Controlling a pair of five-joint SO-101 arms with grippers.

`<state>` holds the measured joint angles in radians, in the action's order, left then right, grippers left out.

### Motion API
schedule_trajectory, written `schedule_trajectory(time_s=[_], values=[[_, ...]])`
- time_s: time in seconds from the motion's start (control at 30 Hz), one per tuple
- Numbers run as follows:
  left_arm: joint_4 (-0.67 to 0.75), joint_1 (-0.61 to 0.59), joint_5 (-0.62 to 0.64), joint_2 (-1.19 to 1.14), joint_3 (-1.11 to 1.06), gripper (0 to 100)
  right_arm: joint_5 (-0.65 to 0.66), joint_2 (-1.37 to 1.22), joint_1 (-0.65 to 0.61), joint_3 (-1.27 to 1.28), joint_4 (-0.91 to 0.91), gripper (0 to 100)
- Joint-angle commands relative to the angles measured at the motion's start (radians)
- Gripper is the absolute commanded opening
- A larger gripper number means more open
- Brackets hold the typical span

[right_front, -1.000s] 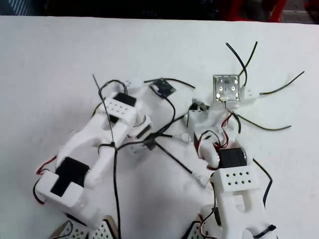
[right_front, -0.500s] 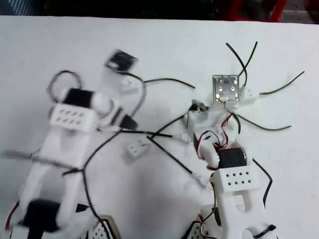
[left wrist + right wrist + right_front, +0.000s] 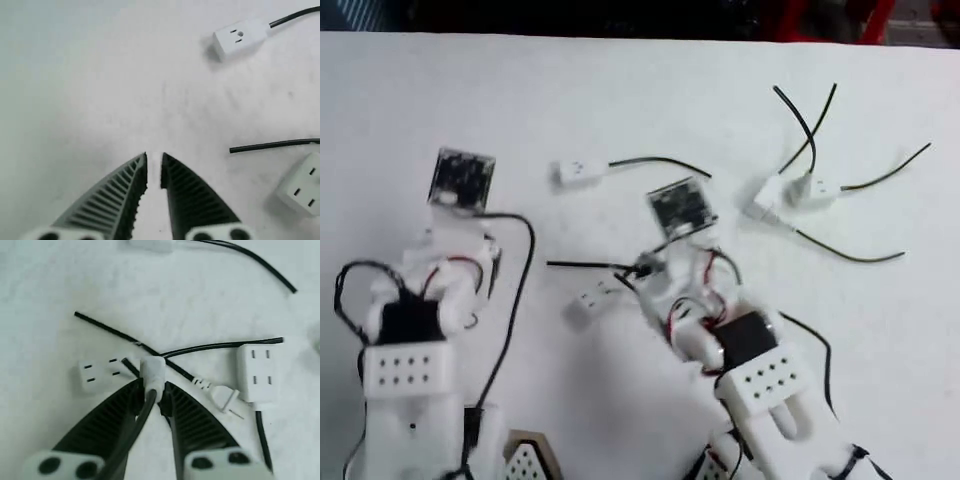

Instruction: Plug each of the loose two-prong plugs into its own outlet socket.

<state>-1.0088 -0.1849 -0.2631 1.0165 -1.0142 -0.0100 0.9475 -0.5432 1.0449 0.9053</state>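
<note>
Gripping a white plug in the clenched right pincer at mid-frame, just beside an outlet socket, apparently for lining up; left pincer parked closed, empty, over bare surface.

Desk white. Sockets white, dark slots, black cords. Plug white, black cord. Left tool and right tool: dark grey, ribbed inner faces, white bases. Arms white, black motor blocks, rows of dark holes, red wires.
</note>
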Motion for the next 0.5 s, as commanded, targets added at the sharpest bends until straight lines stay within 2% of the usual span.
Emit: schedule_trajectory(time_s=[0.0, 0.3, 0.47], values=[[0.025, -0.038, 0.011, 0.09, -0.066, 3, 0.009, -0.059, -0.099, -0.072, 0.004, 1.8], [0.147, -0.042, 0.014, 0.197, -0.334, 3, 0.009, -0.266, -0.251, -0.189, 0.002, 1.8], [0.16, -0.042, 0.014, 0.312, -0.451, 3, 0.009, -0.34, -0.277, -0.213, -0.004, 1.8]])
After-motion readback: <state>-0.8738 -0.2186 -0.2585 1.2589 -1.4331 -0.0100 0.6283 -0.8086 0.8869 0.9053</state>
